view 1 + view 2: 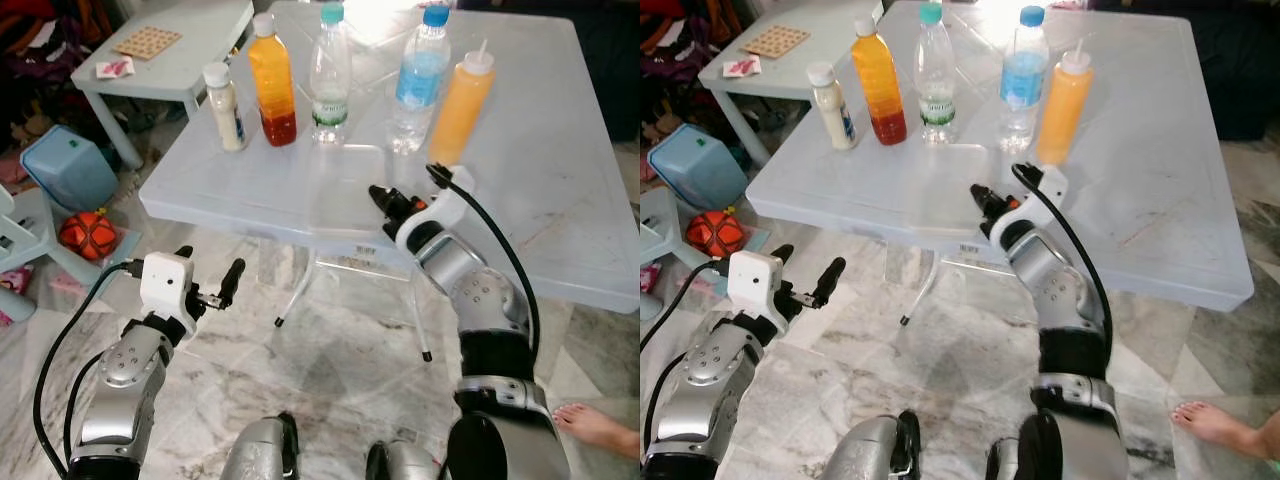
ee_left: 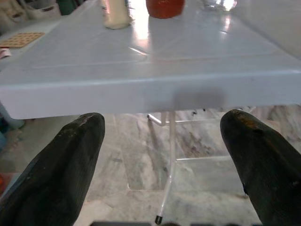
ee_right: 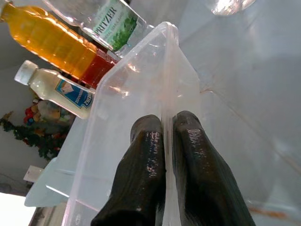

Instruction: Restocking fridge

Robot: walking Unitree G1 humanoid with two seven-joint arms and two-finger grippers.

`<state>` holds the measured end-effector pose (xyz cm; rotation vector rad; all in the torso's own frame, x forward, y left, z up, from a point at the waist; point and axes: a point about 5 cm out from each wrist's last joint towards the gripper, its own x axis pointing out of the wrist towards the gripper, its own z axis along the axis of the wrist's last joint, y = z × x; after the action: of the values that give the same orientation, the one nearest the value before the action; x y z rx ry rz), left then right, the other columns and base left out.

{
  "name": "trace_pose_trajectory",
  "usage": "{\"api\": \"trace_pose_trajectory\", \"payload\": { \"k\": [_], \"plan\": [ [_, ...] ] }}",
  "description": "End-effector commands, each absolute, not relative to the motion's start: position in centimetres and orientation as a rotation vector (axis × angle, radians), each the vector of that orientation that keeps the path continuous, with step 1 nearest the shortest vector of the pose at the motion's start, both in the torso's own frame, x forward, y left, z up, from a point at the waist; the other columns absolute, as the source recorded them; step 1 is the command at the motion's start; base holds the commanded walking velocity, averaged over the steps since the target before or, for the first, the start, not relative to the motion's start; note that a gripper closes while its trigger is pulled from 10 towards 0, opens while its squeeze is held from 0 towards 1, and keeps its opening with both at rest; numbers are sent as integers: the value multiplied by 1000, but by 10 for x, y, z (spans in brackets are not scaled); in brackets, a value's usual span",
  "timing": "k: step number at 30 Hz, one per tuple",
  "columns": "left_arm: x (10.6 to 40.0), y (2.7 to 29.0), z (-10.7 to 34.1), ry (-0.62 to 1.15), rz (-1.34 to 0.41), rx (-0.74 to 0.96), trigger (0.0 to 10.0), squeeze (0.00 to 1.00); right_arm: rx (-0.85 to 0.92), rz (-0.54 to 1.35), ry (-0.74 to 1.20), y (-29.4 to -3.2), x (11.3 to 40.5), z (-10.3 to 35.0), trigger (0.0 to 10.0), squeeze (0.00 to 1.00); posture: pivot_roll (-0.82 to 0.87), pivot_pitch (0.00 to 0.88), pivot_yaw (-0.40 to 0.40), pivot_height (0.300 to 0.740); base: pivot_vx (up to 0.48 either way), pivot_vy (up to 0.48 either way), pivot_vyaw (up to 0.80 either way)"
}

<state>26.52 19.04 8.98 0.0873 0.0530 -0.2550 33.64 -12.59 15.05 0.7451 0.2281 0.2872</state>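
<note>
Bottles (image 1: 330, 75) behind clear tub (image 3: 141, 117), right pincer (image 3: 163, 141) clamping rim

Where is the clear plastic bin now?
The clear bin sits on the white table near its front edge, just in front of the row of bottles. The right gripper is shut on its rim.

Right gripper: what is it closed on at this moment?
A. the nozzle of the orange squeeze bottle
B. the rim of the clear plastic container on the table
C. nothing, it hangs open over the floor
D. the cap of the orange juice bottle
B. In the right wrist view the right gripper has its two black fingers pinched together on the thin rim of the clear plastic container, which sits on the white table.
</note>
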Motion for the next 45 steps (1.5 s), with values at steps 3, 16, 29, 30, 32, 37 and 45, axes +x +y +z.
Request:
{"api": "trace_pose_trajectory", "payload": {
  "k": [3,16,29,30,32,37,45],
  "plan": [
    [272,193,88,53,-179,91,10000,0,669,374,174,-119,325,161,0,0,35,35,50,740,0,0,0],
    [280,175,76,82,-190,49,10000,0,375,265,121,-162,301,153,10000,0,-27,3,97,740,0,0,0],
    [274,181,62,123,-83,35,10000,0,408,74,-9,-170,294,158,10000,0,-17,0,76,740,0,0,123],
    [277,180,64,110,-87,37,10000,0,386,76,-22,-169,294,160,10000,0,-18,0,77,740,0,0,800],
    [281,178,68,91,-93,44,10000,0,362,84,-37,-167,294,163,10000,0,-20,0,76,740,0,0,800],
    [296,178,80,44,-71,63,10000,0,367,117,-58,-159,299,169,10000,0,-27,0,69,740,0,0,800],
    [295,185,73,62,9,85,10000,0,373,147,-39,-150,296,164,10000,0,-23,0,58,740,0,0,800]
  ]
}}
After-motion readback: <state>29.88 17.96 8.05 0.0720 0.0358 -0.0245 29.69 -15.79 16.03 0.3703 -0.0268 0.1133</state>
